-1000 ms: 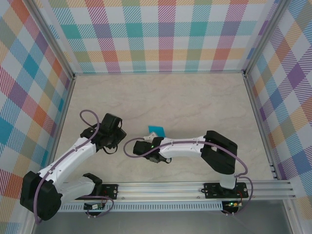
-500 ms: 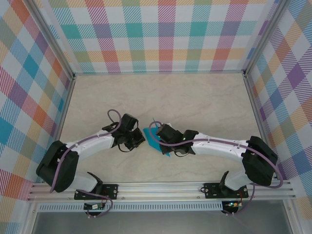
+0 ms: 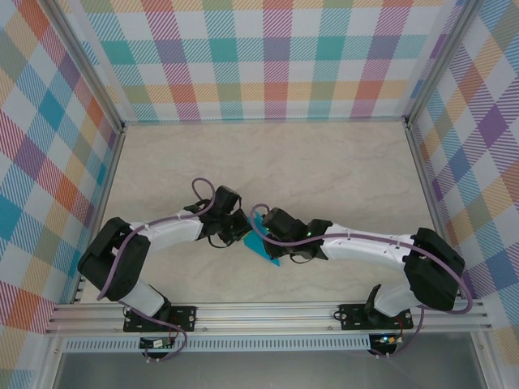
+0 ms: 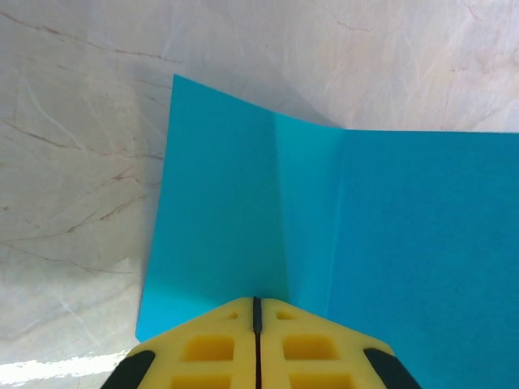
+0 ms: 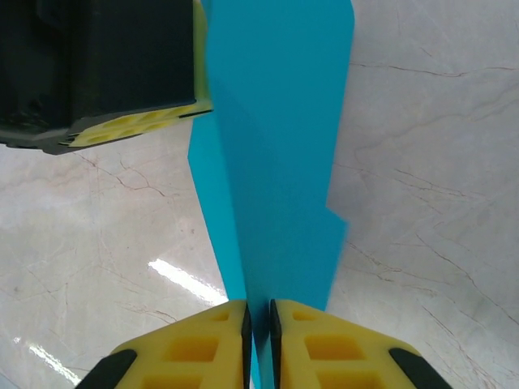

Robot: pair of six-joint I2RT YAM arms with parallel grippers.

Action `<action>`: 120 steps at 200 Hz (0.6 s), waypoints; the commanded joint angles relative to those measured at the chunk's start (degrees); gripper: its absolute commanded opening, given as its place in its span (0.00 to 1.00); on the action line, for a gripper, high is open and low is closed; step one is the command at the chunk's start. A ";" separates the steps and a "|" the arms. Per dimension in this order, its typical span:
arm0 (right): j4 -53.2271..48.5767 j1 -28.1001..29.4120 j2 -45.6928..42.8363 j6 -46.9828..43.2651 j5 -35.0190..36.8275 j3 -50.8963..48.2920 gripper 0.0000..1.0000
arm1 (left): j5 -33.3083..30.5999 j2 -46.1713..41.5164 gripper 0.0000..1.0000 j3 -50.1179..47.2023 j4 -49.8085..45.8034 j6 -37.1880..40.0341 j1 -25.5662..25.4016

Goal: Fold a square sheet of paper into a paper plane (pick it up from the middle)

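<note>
left fingers (image 4: 203,352) press on creased sheet (image 4: 365,227) | right fingers (image 5: 186,356) slightly open around stepped folded edge

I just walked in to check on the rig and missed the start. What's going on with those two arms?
Both arms are working on one piece of teal paper near the middle of the table. The left claw is shut and pressing on top of it, and the right claw is slightly open around an edge. It is partly folded, with a crease showing, but it is not yet a finished plane.
</note>
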 commanded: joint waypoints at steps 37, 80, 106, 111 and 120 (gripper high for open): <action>-1.37 -0.57 5.01 1.83 -1.23 0.28 0.46 | -2.66 -0.61 0.07 0.52 -4.66 0.32 -0.53; -0.75 -0.51 6.49 1.05 -1.83 -0.23 0.62 | -2.25 0.19 0.07 1.03 -4.73 0.49 -0.53; -0.96 -0.31 8.46 0.86 -1.21 0.62 0.63 | -2.57 0.50 0.07 1.81 -5.80 0.87 -0.56; -1.04 -0.20 8.91 0.74 -1.07 0.92 0.63 | -2.54 0.59 0.07 1.95 -5.84 0.89 -0.53; -1.33 0.05 9.78 0.44 -0.79 1.55 0.63 | -2.40 0.83 0.07 2.12 -5.86 0.93 -0.53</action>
